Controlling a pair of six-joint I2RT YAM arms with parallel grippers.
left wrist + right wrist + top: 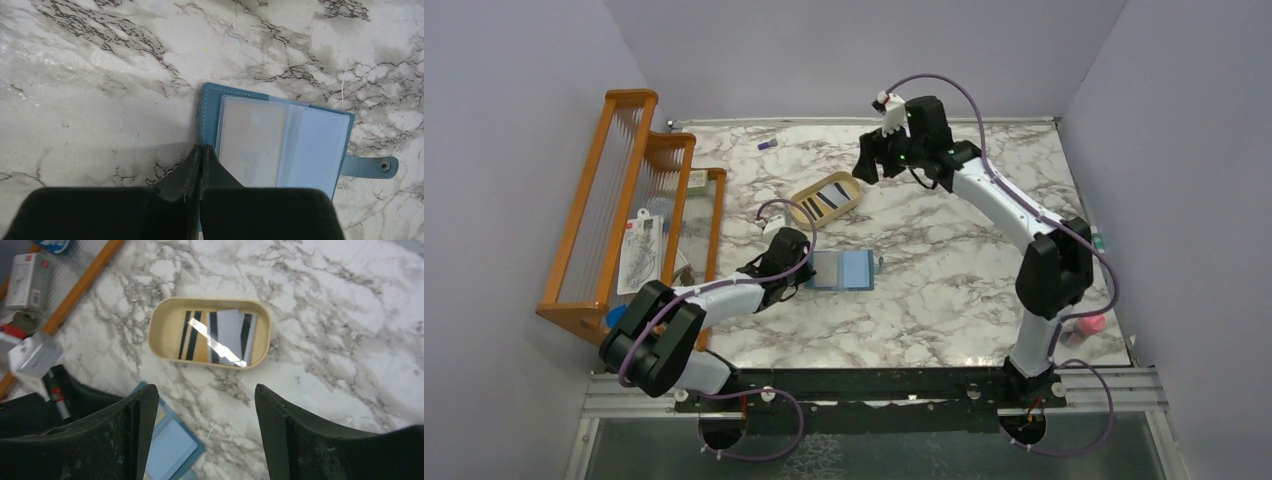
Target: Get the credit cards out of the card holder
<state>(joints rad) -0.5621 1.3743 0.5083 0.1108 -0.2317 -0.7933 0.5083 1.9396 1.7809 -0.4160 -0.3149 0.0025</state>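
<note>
As it lies open, teal card holder [277, 145] shows lt-blue pockets [315, 150].

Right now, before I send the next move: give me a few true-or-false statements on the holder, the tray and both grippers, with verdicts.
1. The holder lies open on the table. True.
2. The right gripper is shut on a card. False: it is open with nothing between its jaws, above the tray.
3. Striped cards lie in the tray. True.
4. The left gripper is open. False: it is shut, its tips at the holder's left edge.
</note>
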